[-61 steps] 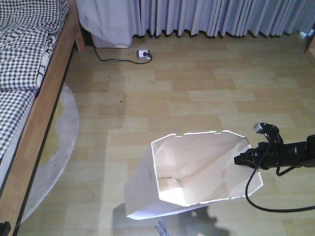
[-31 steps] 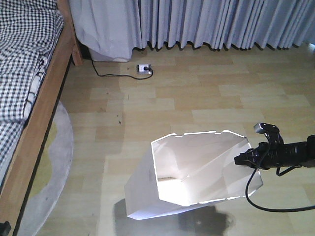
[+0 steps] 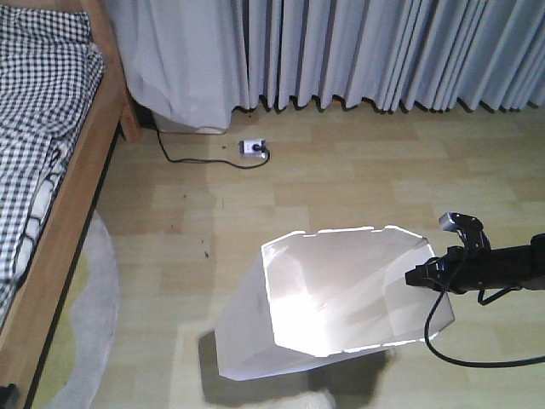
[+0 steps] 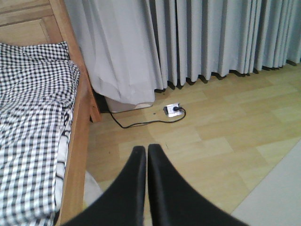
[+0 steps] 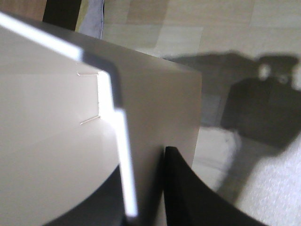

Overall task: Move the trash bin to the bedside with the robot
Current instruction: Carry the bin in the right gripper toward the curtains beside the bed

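One white tapered trash bin (image 3: 341,290), thin plastic

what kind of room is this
Most likely a bedroom: a wooden bed frame with black-and-white checked bedding on the left, floor-length grey curtains along the far wall, and a power strip on the wood-look floor. The right gripper holds a white trash bin by its rim.

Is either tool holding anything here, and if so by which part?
The right tool grips the trash bin by its rim, with the thin wall pinched between the jaws. The left tool is shut and holds nothing.
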Motion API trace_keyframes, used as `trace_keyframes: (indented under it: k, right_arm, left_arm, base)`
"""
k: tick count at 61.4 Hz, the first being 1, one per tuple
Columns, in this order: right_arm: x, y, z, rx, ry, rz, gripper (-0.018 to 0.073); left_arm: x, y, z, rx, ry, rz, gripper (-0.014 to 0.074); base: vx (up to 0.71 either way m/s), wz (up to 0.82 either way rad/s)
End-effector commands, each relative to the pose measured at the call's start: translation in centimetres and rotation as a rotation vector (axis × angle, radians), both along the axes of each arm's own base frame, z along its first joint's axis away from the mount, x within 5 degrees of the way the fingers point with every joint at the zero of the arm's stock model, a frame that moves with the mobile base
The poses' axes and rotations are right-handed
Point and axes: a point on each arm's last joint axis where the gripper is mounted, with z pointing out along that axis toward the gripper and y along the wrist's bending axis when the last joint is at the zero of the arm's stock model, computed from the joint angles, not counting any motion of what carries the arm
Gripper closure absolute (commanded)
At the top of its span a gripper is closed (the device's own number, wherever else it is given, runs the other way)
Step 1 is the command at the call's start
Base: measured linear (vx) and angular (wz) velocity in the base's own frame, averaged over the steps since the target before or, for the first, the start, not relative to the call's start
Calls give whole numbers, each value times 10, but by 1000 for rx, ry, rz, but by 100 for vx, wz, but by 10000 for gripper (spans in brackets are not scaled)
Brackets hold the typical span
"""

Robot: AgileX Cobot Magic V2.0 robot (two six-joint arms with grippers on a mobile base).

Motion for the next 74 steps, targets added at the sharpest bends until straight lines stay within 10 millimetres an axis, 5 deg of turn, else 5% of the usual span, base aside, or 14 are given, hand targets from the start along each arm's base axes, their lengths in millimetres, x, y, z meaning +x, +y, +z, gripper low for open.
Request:
trace_keyframes:
  k: [1, 74]
  right_arm:
    - [15, 10, 43, 245, -136, -10, 562]
    - [15, 10, 43, 245, -136, -10, 562]
  left_arm:
    - [1, 0, 1, -9, -72, 4, 603]
    - [1, 0, 1, -9, -72, 4, 603]
  base:
    - [38, 1]
    - [35, 1]
